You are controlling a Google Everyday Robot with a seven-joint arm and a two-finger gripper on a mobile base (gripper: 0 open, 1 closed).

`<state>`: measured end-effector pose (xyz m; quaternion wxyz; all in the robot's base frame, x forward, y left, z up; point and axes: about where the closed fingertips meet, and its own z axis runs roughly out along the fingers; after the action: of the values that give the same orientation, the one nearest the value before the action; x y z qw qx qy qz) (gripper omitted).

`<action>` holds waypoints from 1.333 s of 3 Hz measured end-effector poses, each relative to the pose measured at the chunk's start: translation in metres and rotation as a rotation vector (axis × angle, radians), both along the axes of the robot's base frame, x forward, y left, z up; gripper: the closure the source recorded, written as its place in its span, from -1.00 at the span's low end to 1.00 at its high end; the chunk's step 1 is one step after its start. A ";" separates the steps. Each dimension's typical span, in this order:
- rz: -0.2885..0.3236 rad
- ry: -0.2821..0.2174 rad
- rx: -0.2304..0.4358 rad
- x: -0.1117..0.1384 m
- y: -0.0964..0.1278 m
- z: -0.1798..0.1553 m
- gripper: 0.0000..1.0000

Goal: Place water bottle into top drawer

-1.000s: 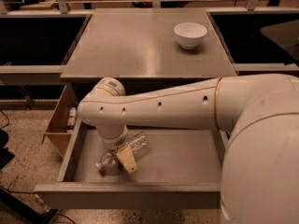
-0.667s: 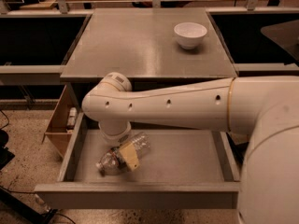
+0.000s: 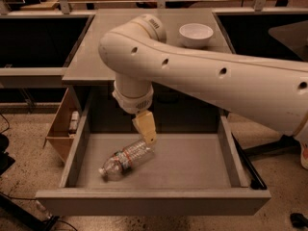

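Observation:
The water bottle (image 3: 126,159) lies on its side on the floor of the top drawer (image 3: 149,202), cap toward the front left. The drawer is pulled out from under the grey table (image 3: 94,57). My gripper (image 3: 147,129) hangs from the white arm well above the bottle's base end. Its tan finger (image 3: 144,124) points down, with the tip well clear of the bottle. The gripper is open and holds nothing.
A white bowl (image 3: 196,34) stands on the tabletop at the back right. A wooden box (image 3: 61,126) sits on the floor left of the drawer. The arm spans the right side of the view. Dark shelving flanks the table.
The arm and gripper have risen up and back from the drawer floor. The bottle has been let go and stays lying in the drawer.

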<state>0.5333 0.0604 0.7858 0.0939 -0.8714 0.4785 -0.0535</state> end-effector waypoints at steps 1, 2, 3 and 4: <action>-0.202 -0.059 -0.032 0.027 -0.024 0.072 -1.00; -0.441 -0.068 -0.076 0.061 -0.056 0.113 -1.00; -0.670 -0.062 -0.072 0.084 -0.096 0.134 -1.00; -0.824 -0.155 -0.034 0.161 -0.104 0.133 -1.00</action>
<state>0.6947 -0.0437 0.9191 0.0859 -0.6021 0.7775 -0.1598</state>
